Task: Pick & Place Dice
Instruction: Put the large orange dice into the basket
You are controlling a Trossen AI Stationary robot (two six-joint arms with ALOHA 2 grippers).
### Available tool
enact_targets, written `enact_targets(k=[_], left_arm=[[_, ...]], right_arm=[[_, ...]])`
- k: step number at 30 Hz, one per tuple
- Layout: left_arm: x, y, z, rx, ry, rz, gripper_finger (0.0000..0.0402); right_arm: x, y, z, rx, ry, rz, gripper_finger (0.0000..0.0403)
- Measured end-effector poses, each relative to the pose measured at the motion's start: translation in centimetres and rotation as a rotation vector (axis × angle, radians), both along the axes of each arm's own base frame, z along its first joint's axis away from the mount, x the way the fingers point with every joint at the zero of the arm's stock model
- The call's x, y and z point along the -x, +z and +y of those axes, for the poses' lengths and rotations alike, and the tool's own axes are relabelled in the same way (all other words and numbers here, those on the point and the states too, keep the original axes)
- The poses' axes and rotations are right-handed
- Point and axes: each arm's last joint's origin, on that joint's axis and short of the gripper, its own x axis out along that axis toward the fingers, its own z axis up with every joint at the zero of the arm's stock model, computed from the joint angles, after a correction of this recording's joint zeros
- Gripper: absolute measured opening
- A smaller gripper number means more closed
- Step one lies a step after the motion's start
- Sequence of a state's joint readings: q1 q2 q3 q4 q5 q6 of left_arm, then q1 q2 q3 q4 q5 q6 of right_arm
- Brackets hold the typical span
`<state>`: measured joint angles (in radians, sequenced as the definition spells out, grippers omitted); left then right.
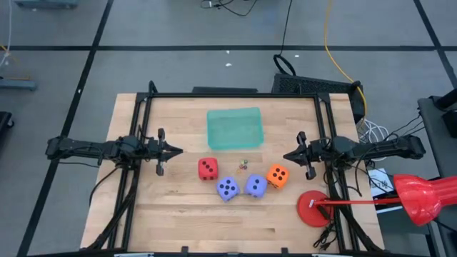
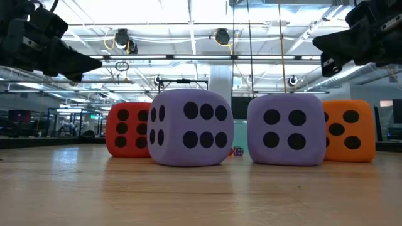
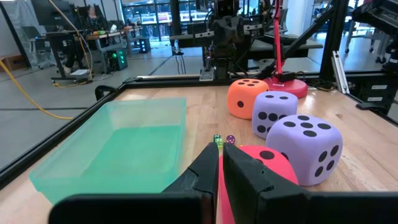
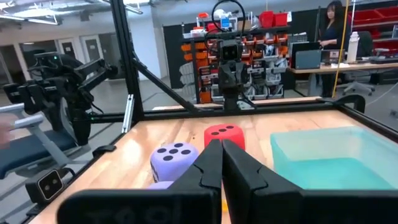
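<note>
Four dice stand on the table's near half: a red die (image 1: 208,168), two purple-blue dice (image 1: 227,188) (image 1: 255,185) and an orange die (image 1: 277,176). In the low view they form a row: red (image 2: 127,129), purple-blue (image 2: 190,127) (image 2: 287,129), orange (image 2: 348,130). My left gripper (image 1: 178,150) hovers shut at the table's left, pointing toward the red die (image 3: 273,167). My right gripper (image 1: 286,156) hovers shut at the right, just beyond the orange die. Neither touches anything.
A translucent green tray (image 1: 235,128) sits at the table's far middle. A few tiny dice (image 1: 243,164) lie between the tray and the big dice. A red lamp base (image 1: 313,208) stands at the near right corner. A person (image 4: 329,25) is in the room behind.
</note>
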<state>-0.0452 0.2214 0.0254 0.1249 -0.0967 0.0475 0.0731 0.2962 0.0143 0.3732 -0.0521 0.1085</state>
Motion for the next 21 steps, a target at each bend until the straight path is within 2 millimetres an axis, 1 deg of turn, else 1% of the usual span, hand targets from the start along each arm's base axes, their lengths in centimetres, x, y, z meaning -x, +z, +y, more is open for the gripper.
enact_targets(k=[12,19,21], left_arm=[[0.0,0.1,0.0,0.000,0.000,-0.006,0.0035],[0.0,0.8,0.0,0.013,0.000,-0.079,0.0035],[0.0,1.2,0.0,0.064,0.000,-0.131,0.0035]], right_arm=[[0.0,0.1,0.0,-0.001,0.000,-0.010,0.0000],[0.0,0.1,0.0,-0.001,0.000,-0.010,0.0000],[0.0,0.1,0.0,-0.001,0.000,-0.010,0.0000]])
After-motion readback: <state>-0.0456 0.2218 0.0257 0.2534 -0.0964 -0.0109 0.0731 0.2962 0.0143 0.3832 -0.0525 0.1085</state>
